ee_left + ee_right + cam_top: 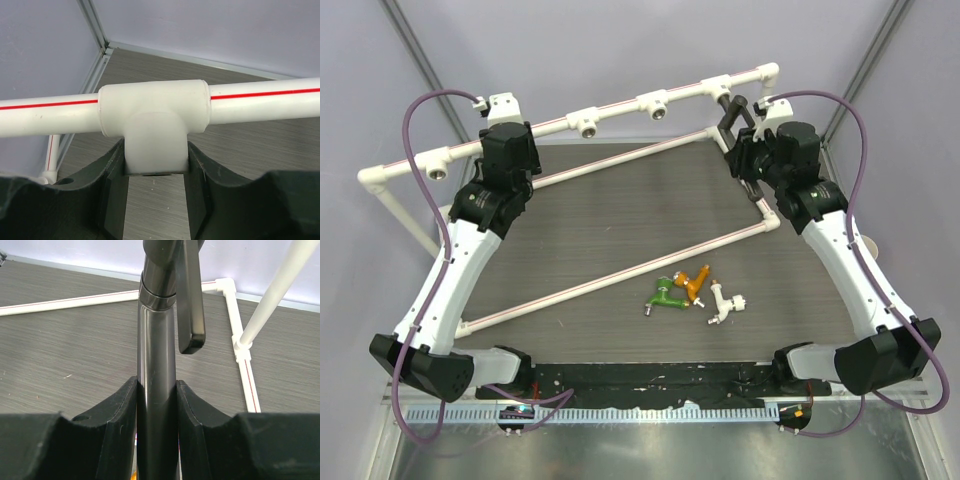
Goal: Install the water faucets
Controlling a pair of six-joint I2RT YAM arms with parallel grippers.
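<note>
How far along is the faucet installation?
Done: nothing visibly; three tee sockets are empty. In hand: right gripper clamps the black faucet by the right-end tee; left gripper grips a tee. Left: the green faucet, orange faucet and white faucet lie on the table.

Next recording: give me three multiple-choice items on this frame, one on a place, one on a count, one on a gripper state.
1. Where does the green faucet lie?
A. On the table, beside the orange faucet
B. Screwed into the pipe frame
C. On the floor

2. How many faucets lie loose on the table?
A. Two
B. Three
C. Four

3. What is the right gripper shut on?
A. A white pipe
B. Nothing
C. The black faucet

Answers:
1 A: the top view shows it flat on the table next to the orange one.
2 B: green, orange and the white faucet.
3 C: in the right wrist view the fingers clamp its dark tube.
</note>
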